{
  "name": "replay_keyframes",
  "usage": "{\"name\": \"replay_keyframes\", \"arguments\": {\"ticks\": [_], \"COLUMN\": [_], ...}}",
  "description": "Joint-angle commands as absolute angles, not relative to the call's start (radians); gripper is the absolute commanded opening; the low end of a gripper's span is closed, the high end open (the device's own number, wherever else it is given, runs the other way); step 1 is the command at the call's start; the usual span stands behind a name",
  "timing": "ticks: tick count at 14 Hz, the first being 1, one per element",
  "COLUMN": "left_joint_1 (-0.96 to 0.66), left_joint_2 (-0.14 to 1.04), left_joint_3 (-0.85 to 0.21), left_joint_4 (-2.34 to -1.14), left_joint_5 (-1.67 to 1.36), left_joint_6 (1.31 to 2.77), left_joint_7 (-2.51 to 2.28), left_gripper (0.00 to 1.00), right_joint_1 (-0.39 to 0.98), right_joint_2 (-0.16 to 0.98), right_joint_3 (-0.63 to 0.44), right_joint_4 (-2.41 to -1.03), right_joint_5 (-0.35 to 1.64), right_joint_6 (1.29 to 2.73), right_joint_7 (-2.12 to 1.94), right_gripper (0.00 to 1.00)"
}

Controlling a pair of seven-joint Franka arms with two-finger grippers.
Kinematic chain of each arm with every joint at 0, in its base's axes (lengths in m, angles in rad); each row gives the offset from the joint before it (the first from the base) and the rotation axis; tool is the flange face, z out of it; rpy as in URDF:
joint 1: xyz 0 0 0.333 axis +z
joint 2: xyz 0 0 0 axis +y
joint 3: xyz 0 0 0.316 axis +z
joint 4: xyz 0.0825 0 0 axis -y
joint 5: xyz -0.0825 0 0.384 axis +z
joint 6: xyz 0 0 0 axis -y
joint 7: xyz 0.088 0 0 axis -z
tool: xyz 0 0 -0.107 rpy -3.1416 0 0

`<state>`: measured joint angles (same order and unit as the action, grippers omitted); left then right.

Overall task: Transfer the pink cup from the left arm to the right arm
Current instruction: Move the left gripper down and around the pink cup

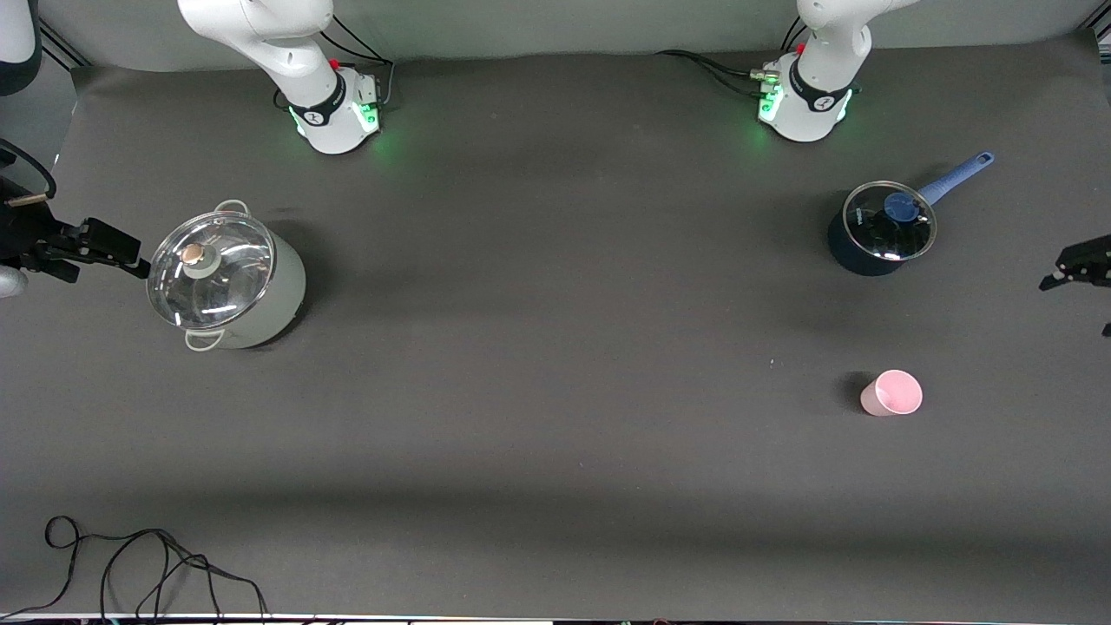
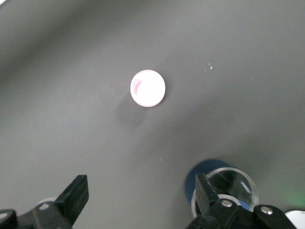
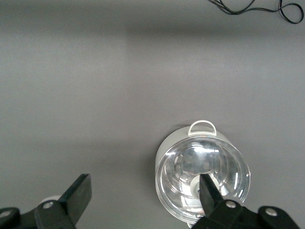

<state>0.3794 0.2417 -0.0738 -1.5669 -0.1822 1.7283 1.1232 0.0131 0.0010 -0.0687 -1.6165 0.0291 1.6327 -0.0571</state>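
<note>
The pink cup [image 1: 892, 393] stands upright on the dark mat toward the left arm's end, nearer the front camera than the blue saucepan. In the left wrist view the pink cup [image 2: 147, 88] shows from above as a round rim, well apart from the fingers. My left gripper [image 1: 1078, 295] is open and empty over the mat's edge at the left arm's end, beside the saucepan; its fingers [image 2: 76, 193] stand wide. My right gripper [image 1: 100, 256] is open and empty over the right arm's end, beside the lidded pot, with fingers [image 3: 78, 191] spread.
A blue saucepan [image 1: 881, 227] with a glass lid and blue handle stands near the left arm's base; it also shows in the left wrist view [image 2: 224, 186]. A pale pot [image 1: 226, 278] with a glass lid [image 3: 202, 176] stands at the right arm's end. A black cable [image 1: 130, 564] lies at the front edge.
</note>
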Motion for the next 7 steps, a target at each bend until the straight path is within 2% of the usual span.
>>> {"name": "replay_keyframes", "arguments": {"ticks": [1,5,7], "left_joint_1": [0.443,0.527,0.575], "left_joint_2": [0.322,0.429,0.535], "left_joint_3": [-0.083,-0.083,-0.087], "left_joint_4": [-1.528,-1.526,-1.491], "left_joint_5": [-0.306,-0.477,-0.581], "left_joint_6": [1.738,1.736,1.715], "left_joint_7": [1.328,1.641,1.811], "left_gripper": [1.0,1.0,1.0], "right_joint_1": [0.018,0.018,0.018], "right_joint_2": [-0.018,-0.017,-0.017], "right_joint_3": [-0.075,-0.075,-0.075], "right_joint_4": [-1.629,-1.631,-1.629], "right_joint_5": [0.028,0.028,0.028], "right_joint_6": [1.631,1.631,1.631], "right_joint_7": [-0.077,-0.077,-0.077], "right_gripper": [1.0,1.0,1.0]}}
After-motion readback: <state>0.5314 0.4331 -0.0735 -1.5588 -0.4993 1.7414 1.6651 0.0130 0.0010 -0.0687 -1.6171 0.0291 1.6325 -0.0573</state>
